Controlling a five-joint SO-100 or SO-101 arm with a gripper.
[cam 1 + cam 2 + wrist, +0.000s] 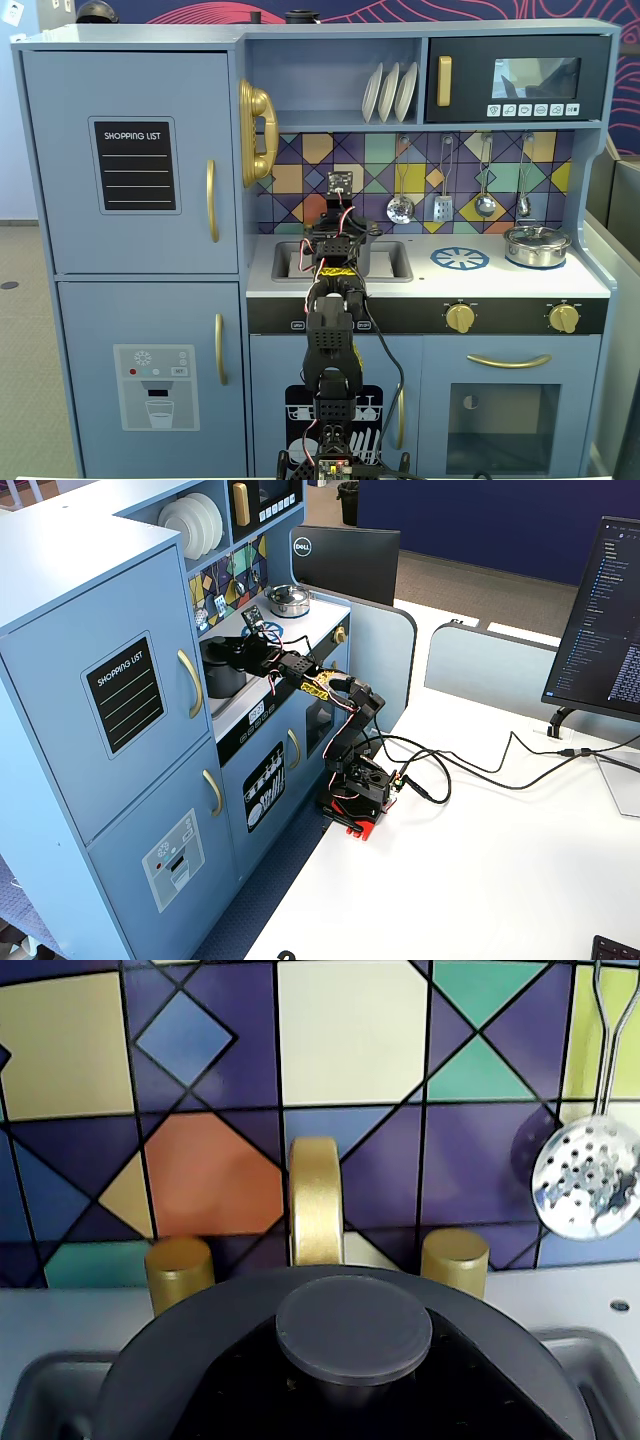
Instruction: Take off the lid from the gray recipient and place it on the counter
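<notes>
Lid [340, 1360] on gray recipient [222, 670], knob directly below wrist camera; fingers visible around knob, opening indeterminable.

One fixed view faces you square on to the toy kitchen [330, 240] from a little way back, looking level at its front. The other fixed view stands higher and off to the kitchen's side, looking down along its front and across the white table [480, 860], and both take in the arm [330, 340] reaching over the counter [500, 280]. The wrist view sits very close above the lid [354, 1330], facing the kitchen's tiled back wall [210, 1070] and gold tap [316, 1200].
</notes>
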